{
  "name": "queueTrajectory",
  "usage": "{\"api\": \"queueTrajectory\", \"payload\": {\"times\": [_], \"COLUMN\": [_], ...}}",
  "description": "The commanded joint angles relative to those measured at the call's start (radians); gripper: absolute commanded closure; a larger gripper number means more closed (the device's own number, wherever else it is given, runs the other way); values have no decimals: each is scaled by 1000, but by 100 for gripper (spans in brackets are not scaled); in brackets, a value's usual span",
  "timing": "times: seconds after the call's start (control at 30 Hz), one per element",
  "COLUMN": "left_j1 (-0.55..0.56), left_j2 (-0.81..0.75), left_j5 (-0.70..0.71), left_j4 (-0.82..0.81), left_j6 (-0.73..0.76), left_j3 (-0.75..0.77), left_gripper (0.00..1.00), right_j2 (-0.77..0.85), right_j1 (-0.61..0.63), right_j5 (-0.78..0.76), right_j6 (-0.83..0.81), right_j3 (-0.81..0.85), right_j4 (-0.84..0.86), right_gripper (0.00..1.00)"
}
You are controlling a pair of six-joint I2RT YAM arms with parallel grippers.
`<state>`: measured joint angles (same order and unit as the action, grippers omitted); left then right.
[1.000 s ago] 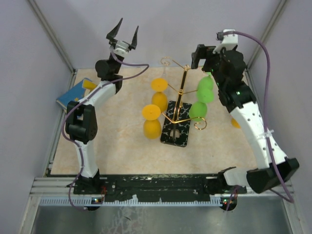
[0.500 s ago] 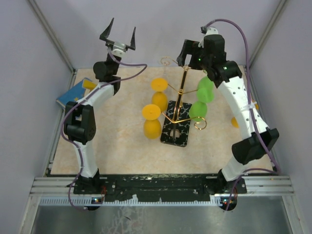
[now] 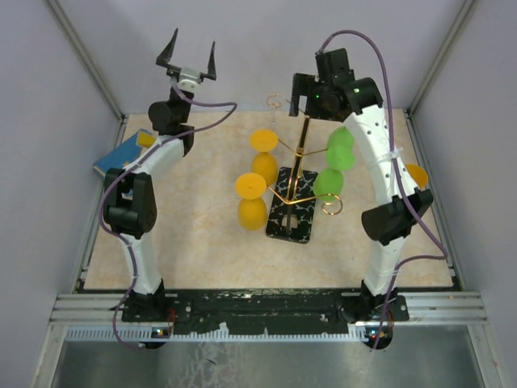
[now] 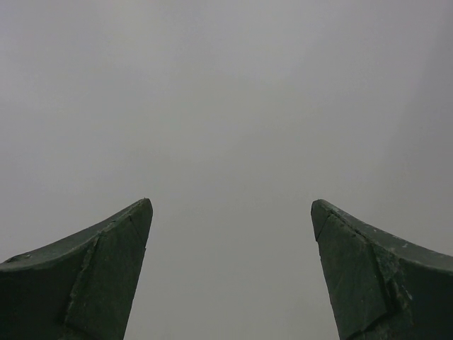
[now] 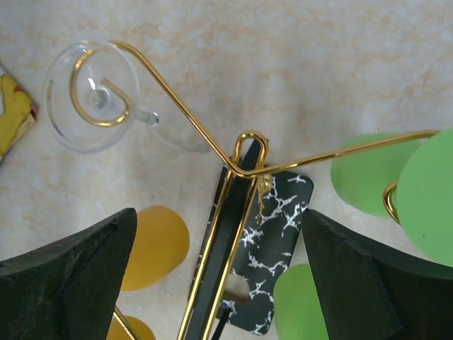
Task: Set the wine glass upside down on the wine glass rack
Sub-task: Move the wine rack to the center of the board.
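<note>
The wine glass rack [image 3: 292, 212], gold wire on a black marbled base, stands mid-table. A clear wine glass [image 3: 277, 103] hangs by its foot from the rack's back-left scroll arm. In the right wrist view that foot [image 5: 88, 106] rests on the gold curl, stem and bowl faint below it. My right gripper [image 3: 311, 90] hovers open above the rack's top [image 5: 248, 152], holding nothing [image 5: 219, 216]. My left gripper [image 3: 187, 63] is raised high at the back left, open and empty; its wrist view shows only grey wall between its fingers [image 4: 231, 205].
Two yellow glasses [image 3: 252, 187] hang on the rack's left arms and two green ones [image 3: 333, 168] on its right arms. A blue and yellow object [image 3: 123, 153] lies at the table's left edge. An orange object [image 3: 416, 174] sits near the right edge.
My left gripper has opened wider and moved slightly to the left. The right arm has swung left, bringing its gripper over the top of the rack.
</note>
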<state>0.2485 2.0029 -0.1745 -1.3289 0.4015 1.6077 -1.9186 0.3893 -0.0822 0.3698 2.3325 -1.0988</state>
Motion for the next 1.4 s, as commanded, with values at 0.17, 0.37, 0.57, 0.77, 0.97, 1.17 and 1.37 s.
{"api": "queueTrajectory", "payload": {"times": [0.17,0.37,0.57,0.77,0.97,1.17,1.37], "left_j1": [-32,-43,-56,-62,-66,-72,-76], "left_j2": [9,13,24,28,40,47,51], "left_j5": [13,12,14,12,10,8,12], "left_j4": [-42,-36,-39,-33,-26,-19,-18], "left_j6": [-27,-36,-54,-58,-58,-58,-56], "left_j3": [31,38,58,67,87,103,109], "left_gripper": [1,1,1,1,1,1,1], "right_j2": [-3,-66,-99,-139,-172,-190,-234], "right_j1": [3,4,3,2,-11,-36,-55], "right_j5": [-17,-1,-19,-64,-77,-83,-72], "right_j6": [27,42,41,17,17,15,12], "right_j3": [-20,-12,-37,6,34,49,107], "right_j4": [-81,-26,49,73,100,145,167], "right_gripper": [1,1,1,1,1,1,1]}}
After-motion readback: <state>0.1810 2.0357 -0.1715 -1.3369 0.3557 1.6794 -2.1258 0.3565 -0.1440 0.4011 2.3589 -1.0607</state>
